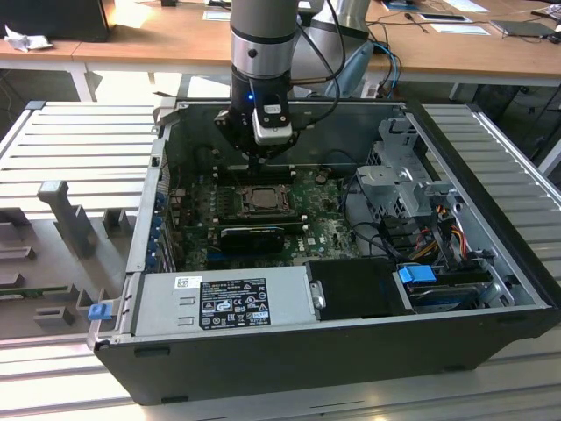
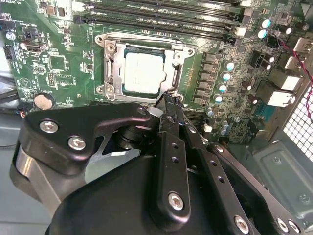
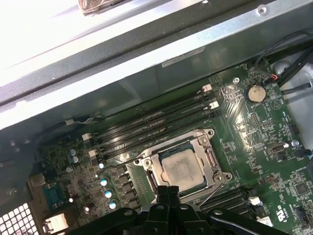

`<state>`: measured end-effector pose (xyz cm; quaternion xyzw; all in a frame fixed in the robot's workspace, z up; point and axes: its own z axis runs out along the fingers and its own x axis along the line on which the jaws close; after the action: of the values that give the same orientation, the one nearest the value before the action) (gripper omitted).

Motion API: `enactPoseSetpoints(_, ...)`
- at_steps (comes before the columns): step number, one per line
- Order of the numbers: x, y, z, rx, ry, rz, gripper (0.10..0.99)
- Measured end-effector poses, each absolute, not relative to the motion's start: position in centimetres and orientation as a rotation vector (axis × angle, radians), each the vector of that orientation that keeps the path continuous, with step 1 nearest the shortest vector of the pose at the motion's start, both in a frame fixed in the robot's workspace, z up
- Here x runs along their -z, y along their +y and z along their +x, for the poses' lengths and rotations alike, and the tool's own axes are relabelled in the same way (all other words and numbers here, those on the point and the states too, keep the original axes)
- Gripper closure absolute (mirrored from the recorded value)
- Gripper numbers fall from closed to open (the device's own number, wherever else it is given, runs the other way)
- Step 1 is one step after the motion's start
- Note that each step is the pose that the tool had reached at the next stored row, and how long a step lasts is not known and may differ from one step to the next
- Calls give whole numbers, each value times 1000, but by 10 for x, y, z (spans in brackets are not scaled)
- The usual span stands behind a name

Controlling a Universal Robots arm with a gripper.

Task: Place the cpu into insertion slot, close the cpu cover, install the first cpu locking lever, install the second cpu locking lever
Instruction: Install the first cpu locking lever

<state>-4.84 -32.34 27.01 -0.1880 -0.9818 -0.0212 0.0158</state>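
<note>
While the arm stands upright over the open case (image 1: 289, 355), you can see the cpu (image 2: 142, 73) lying flat in the insertion slot (image 2: 146, 40). It is a small square chip with its pale silver-beige metal top facing up. Being square, it has no long side. Its edges run parallel with the long black memory slots (image 3: 151, 120) just beside the socket.

The cpu cover (image 2: 114, 68), a thin metal frame with a square window, lies down flat around the chip. You cannot tell whether the locking levers are latched.

The socket sits near the middle of the green board (image 2: 58, 63), well apart from the coin battery (image 3: 254, 92) toward one board edge.

Your gripper (image 2: 168, 101) hangs over a socket edge next to memory slots, close to one corner. Its fingers are drawn together with barely a sliver between them, and nothing is gripped. Whether the tips touch the frame cannot be told.

In the exterior view, the grey power supply (image 1: 223, 303) lies along the case's near wall, well clear of the gripper.
</note>
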Motion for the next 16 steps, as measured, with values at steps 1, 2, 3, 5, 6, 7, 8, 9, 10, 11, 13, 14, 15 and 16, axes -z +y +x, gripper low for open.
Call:
enactPoseSetpoints(1, -270, -323, -48, 66, -3055, -578, 980)
enactPoseSetpoints(2, -270, -323, -48, 66, -3056, -570, 980)
enactPoseSetpoints(3, -270, -323, -48, 66, -3057, -564, 980)
enactPoseSetpoints(5, -270, -323, -48, 65, -3060, -546, 980)
enactPoseSetpoints(6, -270, -323, -48, 65, -3063, -531, 980)
enactPoseSetpoints(7, -270, -323, -48, 65, -3064, -522, 980)
enactPoseSetpoints(8, -270, -323, -48, 65, -3066, -512, 980)
enactPoseSetpoints(9, -270, -323, -48, 65, -3067, -500, 980)
enactPoseSetpoints(10, -270, -323, -48, 64, -3070, -484, 980)
enactPoseSetpoints(11, -270, -323, -48, 64, -3072, -471, 980)
enactPoseSetpoints(13, -270, -323, -48, 63, -3078, -428, 980)
enactPoseSetpoints(14, -270, -323, -48, 63, -3080, -410, 980)
enactPoseSetpoints(15, -270, -323, -48, 63, -3082, -395, 980)
enactPoseSetpoints(16, -270, -323, -48, 63, -3084, -375, 980)
